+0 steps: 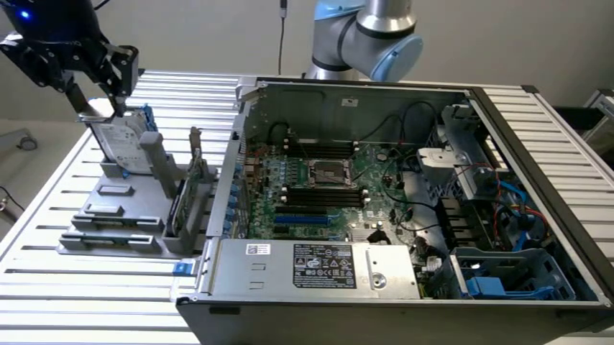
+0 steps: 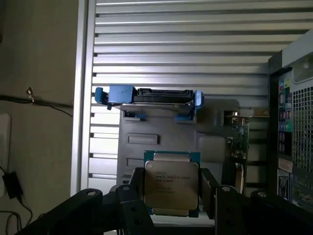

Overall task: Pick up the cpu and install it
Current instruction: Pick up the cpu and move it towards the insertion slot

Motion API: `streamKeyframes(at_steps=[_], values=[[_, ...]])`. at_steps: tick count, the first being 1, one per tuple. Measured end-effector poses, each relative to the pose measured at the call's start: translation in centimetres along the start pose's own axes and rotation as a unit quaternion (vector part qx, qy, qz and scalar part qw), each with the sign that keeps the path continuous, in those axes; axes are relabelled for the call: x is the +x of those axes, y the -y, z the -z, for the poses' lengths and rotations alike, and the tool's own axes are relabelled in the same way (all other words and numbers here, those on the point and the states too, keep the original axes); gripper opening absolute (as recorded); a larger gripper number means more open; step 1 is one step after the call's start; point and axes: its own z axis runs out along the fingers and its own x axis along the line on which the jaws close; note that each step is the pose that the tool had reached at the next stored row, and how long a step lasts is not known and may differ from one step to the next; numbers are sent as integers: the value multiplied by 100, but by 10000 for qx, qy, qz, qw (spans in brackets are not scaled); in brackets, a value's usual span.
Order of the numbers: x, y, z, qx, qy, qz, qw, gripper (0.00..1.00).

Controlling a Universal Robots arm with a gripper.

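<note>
The pick-up half looks done and the install half is not yet done. The tool (image 1: 96, 100) hangs at the far side of the exterior view's left, raised off the slatted bench (image 1: 48, 287), and the wrist view shows it closed on the cpu (image 2: 170, 188). The pale metal top with its printed lines faces the camera. A dark finger presses on each side edge, and nothing is seen supporting the chip from beneath. I judge this a firm side grip, though the contact faces themselves are hidden. Directly below the tool stands the hard drive (image 1: 123, 144) with its blue bracket, upright in the grey holder (image 1: 115, 215), close under the fingertips but apart from them. Further from the tool, toward the exterior view's right, is the open computer case (image 1: 364, 97). Its motherboard (image 1: 317, 208) faces up, and the metal-framed socket (image 1: 327, 172) at its centre appears to hold no chip. The socket lies well apart from the tool and lower than it, so carrying, aligning and seating the cpu all remain.
</note>
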Motion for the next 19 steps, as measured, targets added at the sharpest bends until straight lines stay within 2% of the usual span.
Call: streamKeyframes(at_steps=[13, 19], values=[[-578, -12, 194, 0, -35, -4, 10000, 55], [-848, -13, 249, -1, -40, -4, 10000, 55]])
